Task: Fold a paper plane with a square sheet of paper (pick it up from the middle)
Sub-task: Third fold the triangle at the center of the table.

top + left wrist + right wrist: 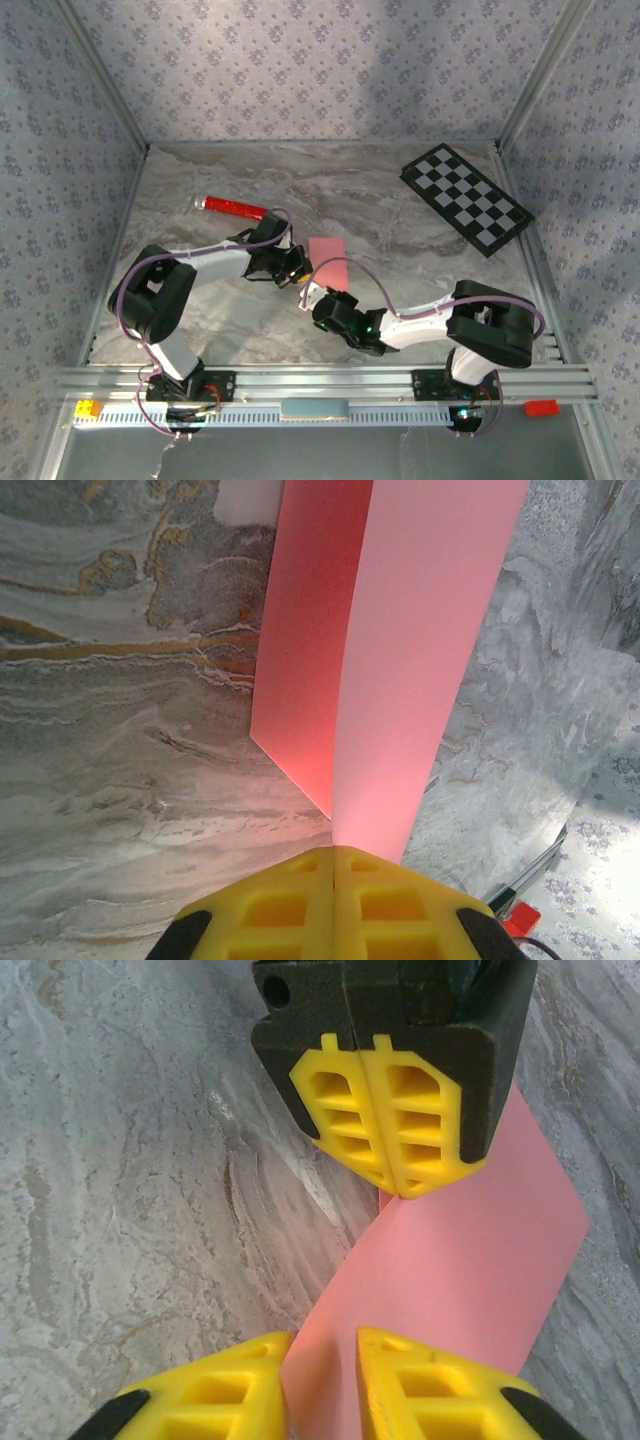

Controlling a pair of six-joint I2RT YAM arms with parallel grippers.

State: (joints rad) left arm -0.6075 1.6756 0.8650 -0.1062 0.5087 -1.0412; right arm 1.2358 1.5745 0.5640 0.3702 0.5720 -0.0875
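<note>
Below, a grey marbled table (220, 330) runs back to floral-papered walls (300, 60); the right gripper (320, 1390) has its fingers apart astride the creased square sheet of paper (470, 1260); beyond, the left gripper (390, 1160) pinches its edge, fingers together.

**A:** How's the overhead view?

**B:** Evenly lit from above, soft and a little grainy. The arms (215, 265) throw only faint shadows on the table (250, 320).

**A:** And the left wrist view?

**B:** The pink sheet (400, 630) shows two tones: the left panel is in deeper shade, the right one pale and lit (a reddish glow sits along the fold). The bottom right corner is washed out, and the left hand (335, 865) up close is soft.

**A:** Right wrist?

**B:** The marble is crisp, dimmer beneath the left hand.
</note>
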